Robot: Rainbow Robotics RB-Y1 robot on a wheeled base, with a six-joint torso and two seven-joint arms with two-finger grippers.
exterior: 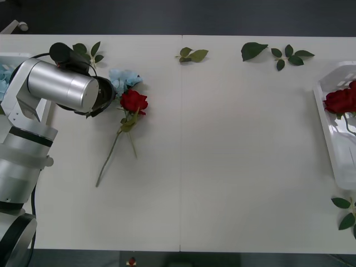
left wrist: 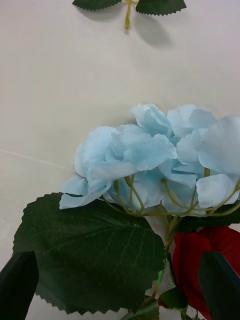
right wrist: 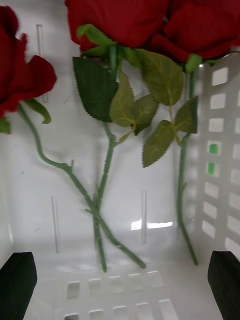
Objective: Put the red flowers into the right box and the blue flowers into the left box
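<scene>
Blue flower (exterior: 124, 77) flat on table, touching red rose (exterior: 133, 101) — more roses (exterior: 340, 100) in right box (exterior: 334, 139).

The left arm (exterior: 47, 105), at the left of the front view, is built of brushed-silver cylindrical segments with black joint bands, and a thin black cable loops along it. Its 2 fingers (left wrist: 17, 282) are black, as are the right arm's fingers (right wrist: 17, 282).
</scene>
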